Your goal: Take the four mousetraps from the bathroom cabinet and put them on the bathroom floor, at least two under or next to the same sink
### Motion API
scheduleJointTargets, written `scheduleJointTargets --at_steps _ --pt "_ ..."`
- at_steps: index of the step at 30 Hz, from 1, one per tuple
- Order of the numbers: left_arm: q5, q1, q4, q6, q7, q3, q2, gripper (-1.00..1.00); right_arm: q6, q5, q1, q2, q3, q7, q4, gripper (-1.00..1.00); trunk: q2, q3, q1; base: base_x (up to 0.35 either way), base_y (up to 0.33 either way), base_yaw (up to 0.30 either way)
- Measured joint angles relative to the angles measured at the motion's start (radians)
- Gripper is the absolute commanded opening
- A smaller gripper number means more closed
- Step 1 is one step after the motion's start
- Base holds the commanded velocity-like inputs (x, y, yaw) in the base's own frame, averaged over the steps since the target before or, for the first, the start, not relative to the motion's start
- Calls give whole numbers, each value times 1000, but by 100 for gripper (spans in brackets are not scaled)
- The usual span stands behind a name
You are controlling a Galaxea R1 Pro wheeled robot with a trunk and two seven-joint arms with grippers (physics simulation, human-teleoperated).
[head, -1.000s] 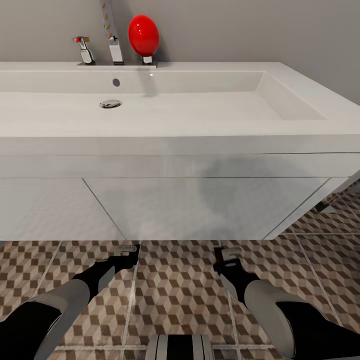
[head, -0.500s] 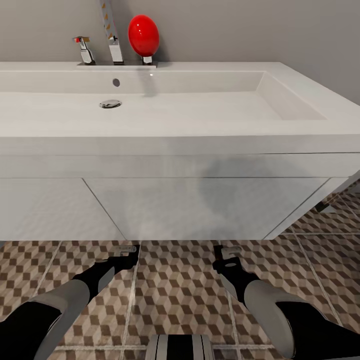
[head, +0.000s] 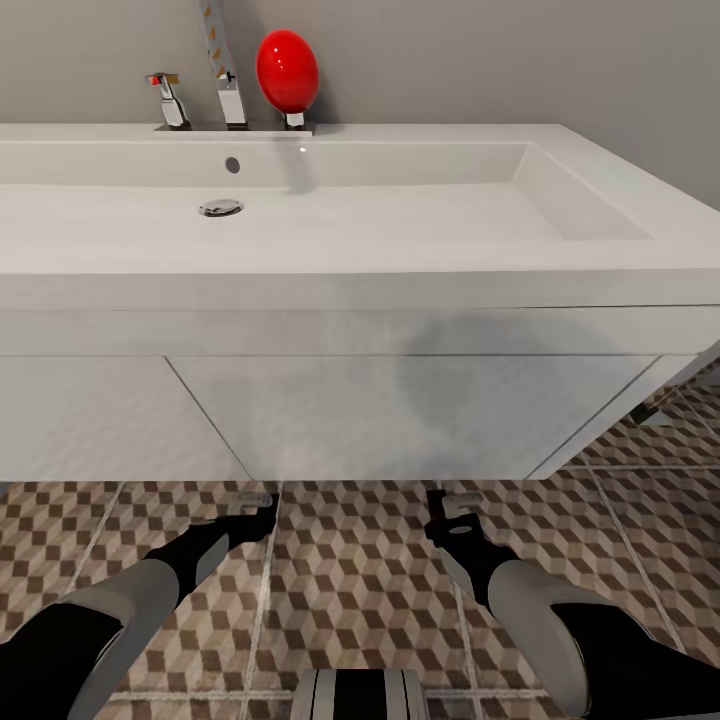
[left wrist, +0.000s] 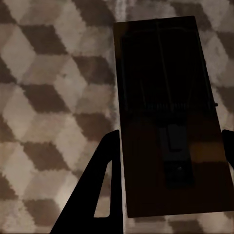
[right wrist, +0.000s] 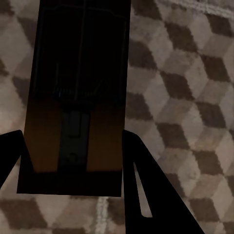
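Observation:
Each wrist view shows a flat dark brown mousetrap held between two black fingers, just above the cube-patterned bathroom floor (head: pixel 350 590). My left gripper (left wrist: pixel 170 134) is shut on one mousetrap (left wrist: pixel 161 63), a finger (left wrist: pixel 100 190) pressed against its side. My right gripper (right wrist: pixel 73 136) is shut on another mousetrap (right wrist: pixel 83 48), with a finger (right wrist: pixel 141 185) at its edge. In the head view the left gripper (head: pixel 255 500) and right gripper (head: pixel 450 508) hang low over the tiles, just in front of the white sink (head: pixel 300 290). The cabinet is in view.
The sink's white vanity front (head: pixel 400 420) rises directly ahead of both grippers. A chrome faucet (head: pixel 230 95) and a red egg-shaped object (head: pixel 288 70) stand at the back of the basin. Open tiled floor (head: pixel 660 440) continues past the vanity's right end.

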Motion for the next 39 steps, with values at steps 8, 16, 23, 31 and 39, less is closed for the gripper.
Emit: scheduleJointTargets --at_steps 8,16,23,31,39 --pt "-3 0 -5 22 0 0 2 -100 0 0 0 0 0 0 -1 -100 0 0 0 0 0 0" --pt "-4 0 -14 21 0 0 4 -100 0 0 0 0 0 0 -1 -100 0 0 0 0 0 0" --pt "-4 -1 -17 22 0 0 12 -100 0 0 0 7 1 0 -1 -100 0 0 0 0 0 0" --pt "-4 -1 -15 21 0 0 12 -100 0 0 0 9 1 0 -1 -100 0 0 0 0 0 0" --pt "-3 -1 -13 21 0 0 13 -100 0 -1 0 8 1 0 -1 -100 0 0 0 0 0 0"
